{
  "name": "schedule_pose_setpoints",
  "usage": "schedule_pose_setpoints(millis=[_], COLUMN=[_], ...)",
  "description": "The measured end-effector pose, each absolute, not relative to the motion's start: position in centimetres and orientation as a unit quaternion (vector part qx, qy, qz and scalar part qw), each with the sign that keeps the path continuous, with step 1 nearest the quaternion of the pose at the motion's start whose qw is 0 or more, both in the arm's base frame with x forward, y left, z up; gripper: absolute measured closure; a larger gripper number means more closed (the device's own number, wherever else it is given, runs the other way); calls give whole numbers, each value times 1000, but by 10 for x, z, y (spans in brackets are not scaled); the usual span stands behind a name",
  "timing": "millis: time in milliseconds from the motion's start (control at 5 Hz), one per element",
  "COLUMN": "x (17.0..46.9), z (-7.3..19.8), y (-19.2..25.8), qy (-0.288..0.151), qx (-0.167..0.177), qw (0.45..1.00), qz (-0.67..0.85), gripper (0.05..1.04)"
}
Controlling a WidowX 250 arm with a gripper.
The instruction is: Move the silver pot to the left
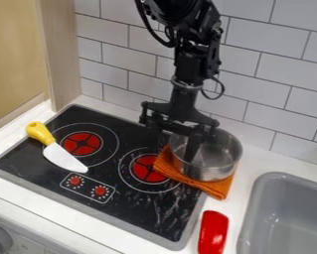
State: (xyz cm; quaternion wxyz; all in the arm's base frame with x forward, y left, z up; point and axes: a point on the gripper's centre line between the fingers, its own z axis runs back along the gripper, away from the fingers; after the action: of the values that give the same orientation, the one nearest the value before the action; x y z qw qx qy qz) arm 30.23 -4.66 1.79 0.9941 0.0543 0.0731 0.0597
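At the right-hand edge of the black cooktop (127, 206), a round silver metal pot (217, 171) sits on a folded orange cloth (217, 188). Black two-finger gripper (177, 152) over its left rim, fingers apart, one dipping inside; no hold on the pot seen (contact with the wall: cannot tell). Yellow-handled toy knife (63, 158) lies by the left burner (82, 143).

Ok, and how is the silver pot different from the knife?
The pot is round and hollow, but the knife is long and flat. The pot sits on the orange cloth, while the knife lies on the stove. The pot is silver all over; the knife has a yellow handle.
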Motion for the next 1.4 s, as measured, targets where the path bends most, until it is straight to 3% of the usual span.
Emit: schedule_pose_setpoints(millis=[200, 400, 600, 1000, 1400], x=[302, 302, 301, 307, 301], z=[18, 19, 22, 59, 88], y=[-46, -46, -49, -51, -8], qy=[74, 75, 75, 38, 7], qx=[55, 56, 46, 17, 16], qw=[994, 993, 994, 996, 988], qz=[63, 66, 66, 75, 156], gripper=[753, 935, 1005, 1029, 1029])
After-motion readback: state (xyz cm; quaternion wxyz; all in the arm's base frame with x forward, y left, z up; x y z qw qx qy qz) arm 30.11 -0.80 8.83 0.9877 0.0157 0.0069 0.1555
